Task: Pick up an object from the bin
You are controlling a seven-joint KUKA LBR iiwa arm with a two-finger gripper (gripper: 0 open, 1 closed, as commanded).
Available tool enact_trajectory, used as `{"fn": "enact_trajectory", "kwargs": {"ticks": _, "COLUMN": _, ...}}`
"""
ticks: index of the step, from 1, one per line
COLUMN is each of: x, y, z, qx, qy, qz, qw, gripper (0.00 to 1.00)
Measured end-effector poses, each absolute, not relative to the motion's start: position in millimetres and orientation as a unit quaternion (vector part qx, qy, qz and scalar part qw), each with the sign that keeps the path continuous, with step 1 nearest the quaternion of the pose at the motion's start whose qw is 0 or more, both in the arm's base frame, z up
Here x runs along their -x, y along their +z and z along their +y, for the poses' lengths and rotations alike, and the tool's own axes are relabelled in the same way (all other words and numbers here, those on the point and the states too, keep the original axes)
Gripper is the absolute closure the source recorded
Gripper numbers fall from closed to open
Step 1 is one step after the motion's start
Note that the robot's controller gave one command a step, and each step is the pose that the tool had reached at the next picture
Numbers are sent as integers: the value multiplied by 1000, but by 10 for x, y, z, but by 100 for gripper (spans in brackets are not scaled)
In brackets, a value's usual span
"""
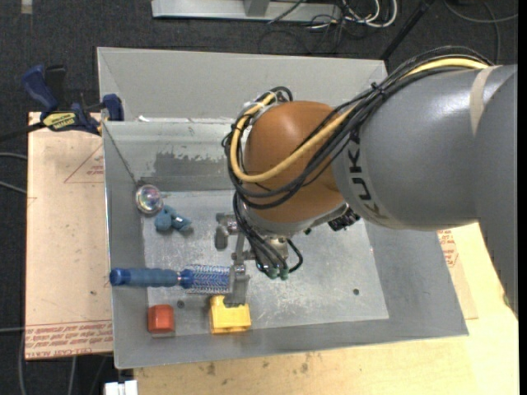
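**Five loose things, claw low by the yellow block**

Five items lie on the bin (370, 286) floor, all in its left half. The claw (235, 263) hangs under the orange wrist cover (284, 167), low in the bin, toward 7 o'clock from bin centre. Released or clenched: cannot tell, since cover and cables mask it. Nothing seen gripped.

Nearest things:
- Yellow block (229, 317) lies at 6 o'clock from the claw. A grey part of the claw runs down to its top edge. Touching or just above: cannot tell.
- Brush (169, 278) lies at 9 o'clock, blue handle pointing to 9, bristle head just beside the claw.

Likeliest pick, by judgement: block or bristle head.

Farther off:
- Red block (160, 319) at 8 o'clock, near the front wall.
- Blue piece (170, 220) at 10 o'clock.
- Clear ball (149, 197) beyond it, by the left wall.

Risks:
- Block and bristle head lie close, so a closing could catch both.
- Nipping the bristles alone would let the long handle swing and the brush drop.
- The block sits near the front wall. An off-centre push could skid it against the wall.
- Pressing straight onto the block's top could jam the claw.
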State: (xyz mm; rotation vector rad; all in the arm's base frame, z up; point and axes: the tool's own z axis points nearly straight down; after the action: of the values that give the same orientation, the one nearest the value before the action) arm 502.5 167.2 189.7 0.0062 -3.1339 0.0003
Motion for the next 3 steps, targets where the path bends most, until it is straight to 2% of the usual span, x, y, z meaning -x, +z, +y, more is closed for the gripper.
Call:
{"fn": "enact_trajectory", "kwargs": {"ticks": 1, "x": -5329, "y": 676, "z": 1490, "qx": -37, "qy": -1, "qz": -999, "qw": -1, "gripper": 0}}
{"fn": "enact_trajectory", "kwargs": {"ticks": 2, "x": -5368, "y": 716, "z": 1504, "qx": 4, "qy": -1, "qz": -1000, "qw": -2, "gripper": 0}}
{"fn": "enact_trajectory", "kwargs": {"ticks": 3, "x": -5362, "y": 703, "z": 1505, "qx": 5, "qy": -1, "qz": -1000, "qw": -1, "gripper": 100}}
